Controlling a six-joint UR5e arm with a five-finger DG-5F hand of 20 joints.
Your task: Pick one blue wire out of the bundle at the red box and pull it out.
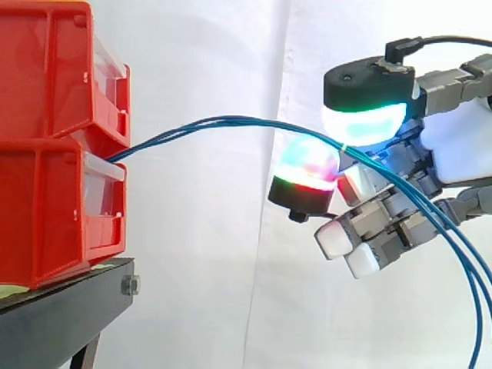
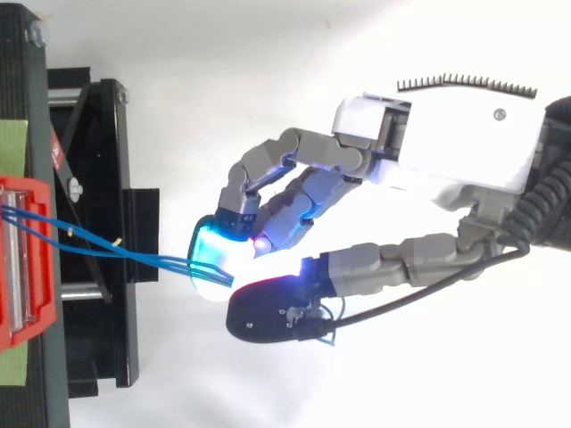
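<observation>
Two red bins [image 1: 46, 146] are stacked at the left on a black stand [image 1: 61, 311]. A thin bundle of blue wires [image 1: 215, 123] comes out between the bins and arcs right to my hand [image 1: 457, 146]. In the side view the wires pass between a cyan-glowing pad [image 1: 361, 127] above and a red-green pad [image 1: 307, 165] below, which pinch them. Behind the pinch the wires drop toward the lower right. From above, the blue wires [image 2: 107, 251] run from the red bin [image 2: 27, 259] to the curled fingers of the hand [image 2: 446, 134]. I cannot tell how many wires are in the pinch.
A white curtain hangs behind everything. The black stand [image 2: 89, 178] and its frame lie under and left of the wires. The arm comes in from the right, with open air between the hand and the bins.
</observation>
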